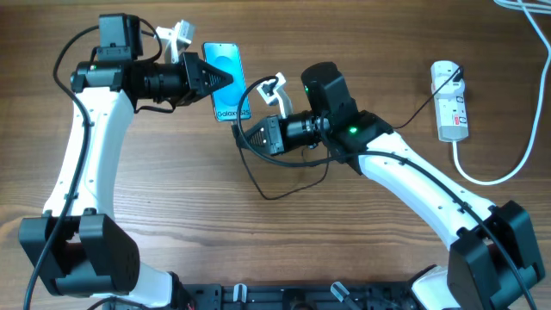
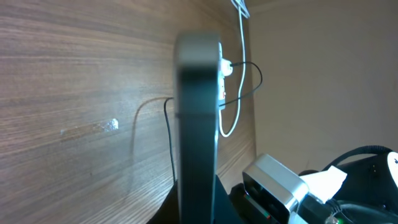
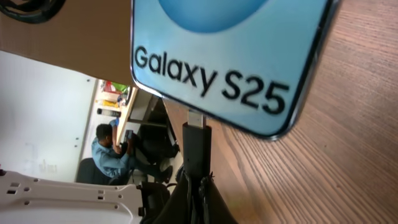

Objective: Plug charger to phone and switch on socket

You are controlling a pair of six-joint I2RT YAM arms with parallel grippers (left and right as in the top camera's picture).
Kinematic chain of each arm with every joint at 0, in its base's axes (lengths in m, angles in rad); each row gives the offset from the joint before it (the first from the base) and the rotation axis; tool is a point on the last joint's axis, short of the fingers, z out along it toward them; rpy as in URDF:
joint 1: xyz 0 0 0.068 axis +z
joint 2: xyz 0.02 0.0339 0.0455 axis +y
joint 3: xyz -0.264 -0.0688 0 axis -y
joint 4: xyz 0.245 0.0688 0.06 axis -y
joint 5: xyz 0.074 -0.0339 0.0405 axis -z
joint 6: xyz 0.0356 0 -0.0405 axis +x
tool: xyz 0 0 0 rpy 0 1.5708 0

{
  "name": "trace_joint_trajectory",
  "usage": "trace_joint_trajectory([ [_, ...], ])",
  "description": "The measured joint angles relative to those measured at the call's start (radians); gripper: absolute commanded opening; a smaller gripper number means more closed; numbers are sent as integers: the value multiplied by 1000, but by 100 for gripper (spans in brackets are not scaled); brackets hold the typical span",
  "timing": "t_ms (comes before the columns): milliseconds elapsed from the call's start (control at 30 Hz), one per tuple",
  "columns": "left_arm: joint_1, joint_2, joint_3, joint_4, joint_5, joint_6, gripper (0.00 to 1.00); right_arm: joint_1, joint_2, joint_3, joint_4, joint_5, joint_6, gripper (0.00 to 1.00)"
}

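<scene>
The right claw (image 3: 194,190) was clamped on the charger (image 3: 196,146), its tip dead ahead at the bottom edge of the phone (image 3: 230,50). The left claw (image 1: 222,82) was clamped on the phone.

charger (image 1: 265,195) looping below phone (image 1: 228,60), bare wood (image 1: 405,69) beside socket (image 1: 451,102)

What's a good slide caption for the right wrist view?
Right fingers hold the thin black cable's plug tip at the bottom edge of the flat teal-screened Galaxy S25 phone.
</scene>
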Motion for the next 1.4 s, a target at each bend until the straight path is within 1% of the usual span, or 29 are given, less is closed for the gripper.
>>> trace_joint_trajectory([
  [233, 0, 0, 0, 10, -6, 0, 4, 0, 0, 0, -14, 0, 2, 4],
  [467, 0, 0, 0, -3, -14, 0, 4, 1, 0, 0, 35, -6, 2, 4],
  [700, 0, 0, 0, -11, -17, -1, 4, 3, 0, 0, 4, 3, 3, 4],
  [867, 0, 0, 0, -9, -17, -31, 4, 3, 0, 0, -1, 5, 3, 4],
  [1067, 0, 0, 0, -10, -48, -35, 4, 3, 0, 0, 31, 0, 14, 4],
  [1400, 0, 0, 0, -20, -58, -55, 4, 3, 0, 0, 30, -11, 37, 4],
])
